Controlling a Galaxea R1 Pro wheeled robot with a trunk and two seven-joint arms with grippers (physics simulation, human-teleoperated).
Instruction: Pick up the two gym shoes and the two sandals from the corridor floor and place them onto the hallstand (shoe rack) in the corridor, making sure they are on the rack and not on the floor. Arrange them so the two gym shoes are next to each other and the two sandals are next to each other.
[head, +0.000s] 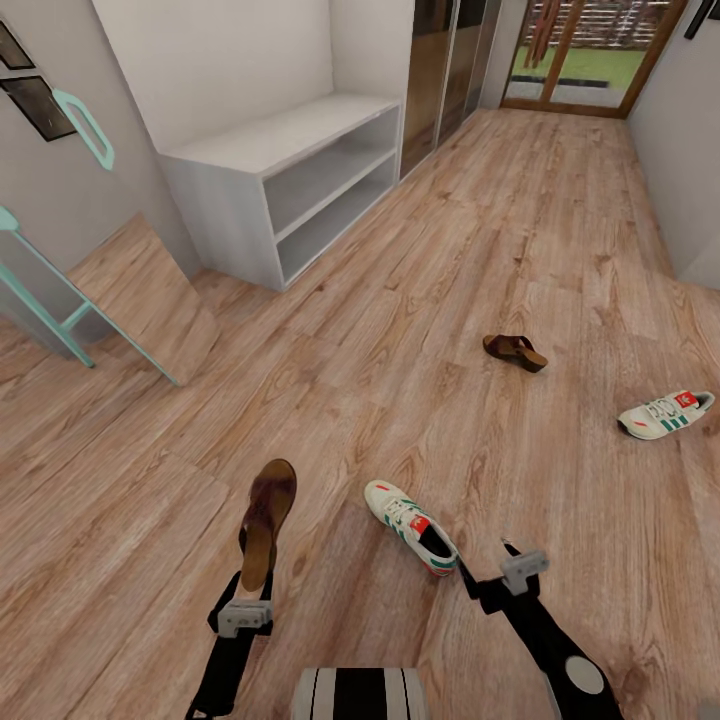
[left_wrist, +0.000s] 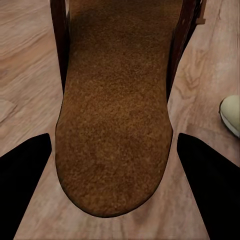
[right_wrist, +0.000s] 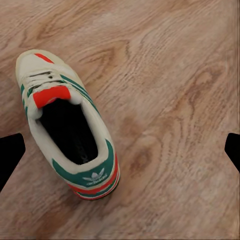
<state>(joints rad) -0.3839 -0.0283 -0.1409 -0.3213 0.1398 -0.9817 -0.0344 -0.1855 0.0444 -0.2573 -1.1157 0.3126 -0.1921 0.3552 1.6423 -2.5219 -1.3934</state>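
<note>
The left gripper (head: 247, 603) is gripping one sandal (head: 266, 524) by its heel, while the right gripper (head: 497, 572) is hanging open just beside the near sneaker (head: 411, 524) on the floor (head: 420, 300). The sneaker is looking light and stiff-soled, best taken across its padded heel collar. Open floor is lying between here and the shoe rack (head: 290, 170), with the other sandal (head: 515, 351) and sneaker (head: 665, 414) well apart.

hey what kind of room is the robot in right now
Most likely a home corridor or entryway: wood plank floor, a low grey shoe rack against the wall, shoes scattered about, like a sneaker, and a glazed door at the far end.
</note>
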